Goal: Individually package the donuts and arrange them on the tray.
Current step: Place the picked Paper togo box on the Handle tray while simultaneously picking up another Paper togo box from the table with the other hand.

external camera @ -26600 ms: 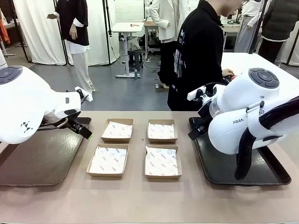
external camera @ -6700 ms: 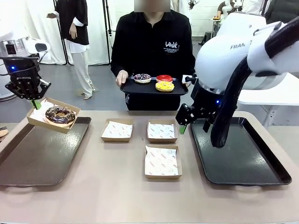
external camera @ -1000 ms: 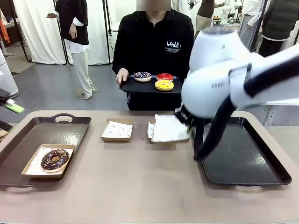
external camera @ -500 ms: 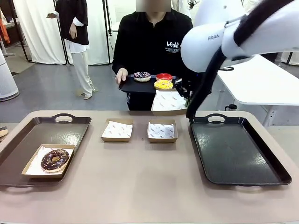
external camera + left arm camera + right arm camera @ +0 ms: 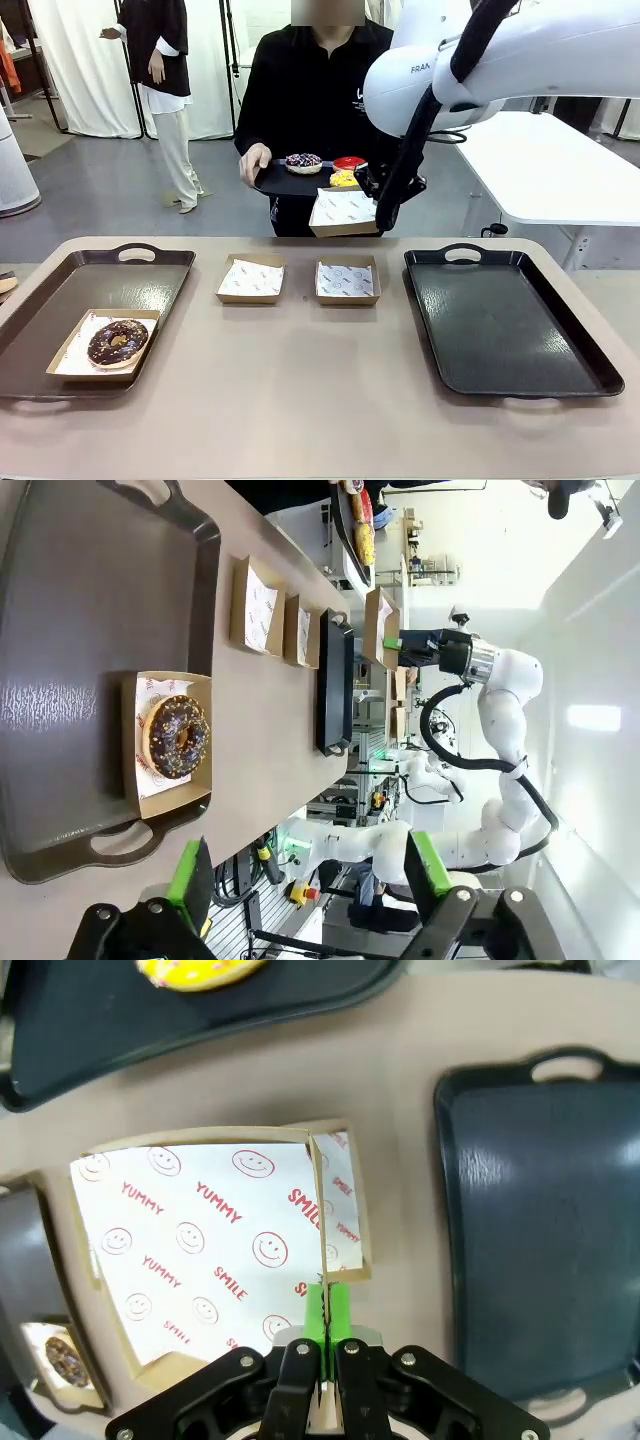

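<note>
My right gripper (image 5: 371,194) is shut on the edge of an empty paper-lined box (image 5: 344,212), held in the air just below the black tray (image 5: 268,184) that the person holds. On that tray lie a sprinkled donut (image 5: 303,161), a red donut (image 5: 350,162) and a yellow donut (image 5: 342,180). In the right wrist view the green pads (image 5: 323,1312) pinch the box wall (image 5: 338,1245), with the yellow donut (image 5: 200,970) above. A chocolate donut (image 5: 117,342) sits in its box on the left tray (image 5: 60,385). My left gripper (image 5: 308,872) hangs open off to the side of that tray.
Two empty lined boxes (image 5: 251,278) (image 5: 347,280) stand mid-table at the far side. The right tray (image 5: 505,320) is bare. The person stands at the far edge with one hand (image 5: 253,160) on their tray. A white table (image 5: 540,160) is behind on the right.
The right gripper lifted the box from the table up to the person's tray, then shifted it left. The left gripper has left the front view's left edge.
</note>
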`<state>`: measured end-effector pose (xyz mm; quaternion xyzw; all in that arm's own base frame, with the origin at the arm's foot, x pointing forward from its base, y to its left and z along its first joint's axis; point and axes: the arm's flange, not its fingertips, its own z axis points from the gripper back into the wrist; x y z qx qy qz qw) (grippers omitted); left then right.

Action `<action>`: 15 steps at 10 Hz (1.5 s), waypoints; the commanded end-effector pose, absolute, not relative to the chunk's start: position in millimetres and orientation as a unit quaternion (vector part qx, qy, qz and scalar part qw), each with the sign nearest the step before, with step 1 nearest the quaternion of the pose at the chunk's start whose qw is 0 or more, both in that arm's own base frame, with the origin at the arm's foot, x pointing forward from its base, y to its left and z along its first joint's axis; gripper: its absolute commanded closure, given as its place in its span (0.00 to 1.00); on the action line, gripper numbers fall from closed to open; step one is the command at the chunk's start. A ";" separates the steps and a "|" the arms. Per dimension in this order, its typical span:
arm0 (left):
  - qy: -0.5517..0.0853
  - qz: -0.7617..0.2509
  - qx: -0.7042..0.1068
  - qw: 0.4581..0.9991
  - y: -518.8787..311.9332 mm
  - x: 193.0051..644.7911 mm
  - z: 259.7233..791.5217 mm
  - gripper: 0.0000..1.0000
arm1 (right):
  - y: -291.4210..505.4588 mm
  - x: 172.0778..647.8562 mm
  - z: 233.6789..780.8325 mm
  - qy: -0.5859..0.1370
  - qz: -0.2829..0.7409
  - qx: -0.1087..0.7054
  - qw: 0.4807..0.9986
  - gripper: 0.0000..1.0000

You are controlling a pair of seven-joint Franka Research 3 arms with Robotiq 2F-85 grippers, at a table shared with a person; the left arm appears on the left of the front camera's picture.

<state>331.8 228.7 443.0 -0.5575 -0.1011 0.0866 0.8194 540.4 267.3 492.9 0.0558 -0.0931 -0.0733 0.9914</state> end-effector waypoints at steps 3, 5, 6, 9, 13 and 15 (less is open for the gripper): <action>-0.101 0.087 -0.558 0.819 228.7 331.8 443.0 0.00 | 278.3 564.0 490.3 -0.093 -0.020 0.035 0.995 1.00; -0.101 0.087 -0.558 0.819 228.7 331.8 443.0 0.00 | 269.7 565.9 478.6 -0.078 -0.005 0.012 0.997 1.00; -0.101 0.087 -0.558 0.819 228.7 331.8 443.0 0.00 | 278.4 557.5 487.3 -0.091 -0.025 0.045 0.995 1.00; -0.101 0.087 -0.558 0.819 228.7 331.8 443.0 0.00 | 278.4 557.5 487.3 -0.091 -0.025 0.045 0.995 1.00; -0.101 0.087 -0.558 0.819 228.7 331.8 443.0 0.00 | 278.4 557.5 487.3 -0.091 -0.025 0.045 0.995 1.00; -0.101 0.087 -0.558 0.819 228.7 331.8 443.0 0.00 | 278.4 557.5 487.3 -0.091 -0.025 0.045 0.995 1.00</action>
